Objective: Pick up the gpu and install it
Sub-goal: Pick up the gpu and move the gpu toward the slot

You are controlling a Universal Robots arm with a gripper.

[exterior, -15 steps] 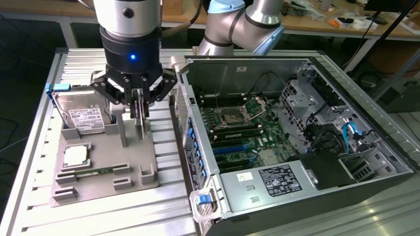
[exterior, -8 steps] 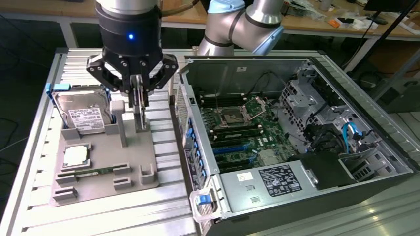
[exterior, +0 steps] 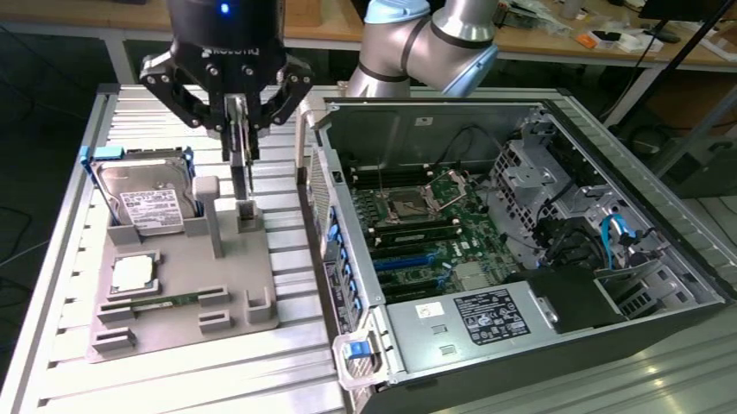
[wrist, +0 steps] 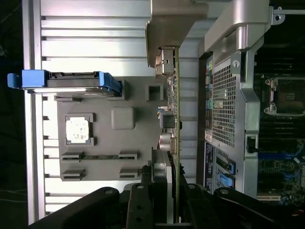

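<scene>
Gripper (exterior: 237, 129) status: we read the jaws as closed on the upper edge of the gpu (exterior: 241, 183), which stands upright on edge. Its lower end sits at or just above a grey post of the holder tray (exterior: 185, 323), near the hard drive (exterior: 144, 203). We judge the pickup begun. The open computer case (exterior: 461, 129) appears to hold no card, so installation is not yet done.

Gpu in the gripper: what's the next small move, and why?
Likely a straight lift: the gripper looks closed on the gpu, which stands on edge with its lower end at the gray holder, so it should clear that first.
</scene>
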